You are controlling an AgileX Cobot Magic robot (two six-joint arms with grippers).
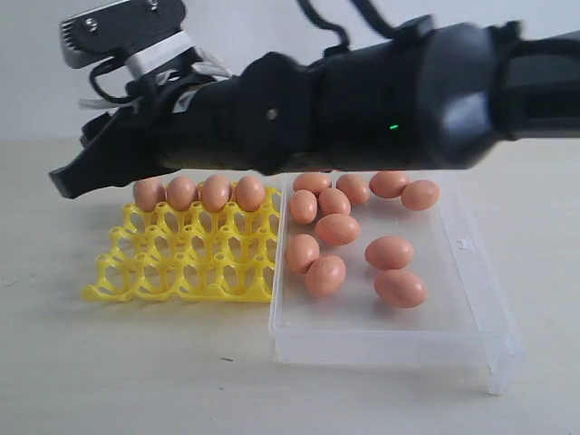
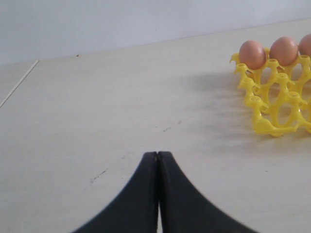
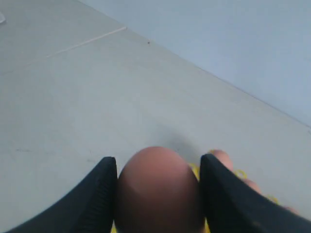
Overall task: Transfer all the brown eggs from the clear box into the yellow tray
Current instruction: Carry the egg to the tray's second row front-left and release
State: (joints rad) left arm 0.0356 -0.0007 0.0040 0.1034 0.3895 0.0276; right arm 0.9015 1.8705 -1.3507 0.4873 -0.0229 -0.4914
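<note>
Eggs (image 1: pixel 390 253), smooth, matte, orange-brown and oval, lie in three places. One egg (image 3: pixel 158 194) is clamped between the black fingers (image 3: pixel 104 194) of the right gripper (image 3: pixel 159 162), with yellow lattice showing just beneath it. Four eggs (image 1: pixel 216 192) fill the far row of the bright yellow openwork plastic tray (image 1: pixel 109 292); its three nearer rows of cups stand open. We count eleven eggs (image 1: pixel 338 228) loose in the shallow clear plastic box (image 1: pixel 381 349), just beside the tray. The left gripper (image 2: pixel 158 156) hangs, fingers pressed together, over the pale matte tabletop (image 2: pixel 97 121), well away from the tray. A plain light wall (image 1: pixel 36 91) stands behind.
</note>
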